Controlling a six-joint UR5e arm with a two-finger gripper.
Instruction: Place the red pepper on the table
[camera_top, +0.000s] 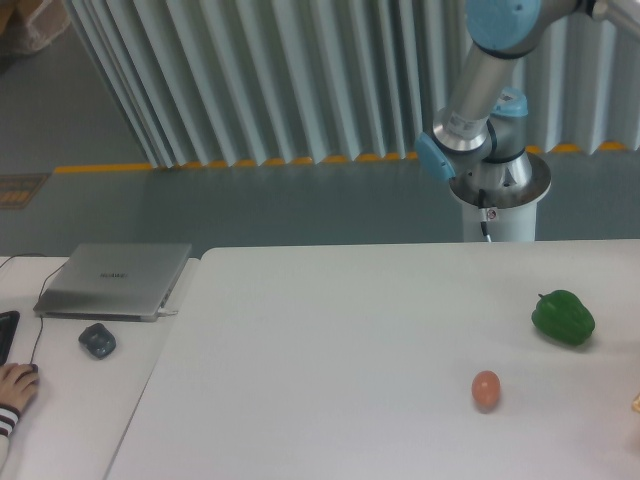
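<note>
The red pepper is out of view. The white table (330, 350) fills the lower right of the camera view. Only the arm's base, elbow and part of its links (480, 90) show at the top right, behind the table's far edge. The gripper itself lies beyond the frame, so its state is unseen.
A green bell pepper (563, 318) rests near the table's right side. A small orange-pink egg-shaped thing (486, 389) sits in front of it. On a smaller desk at left are a closed laptop (115, 279), a mouse (97, 340) and a person's hand (14, 388).
</note>
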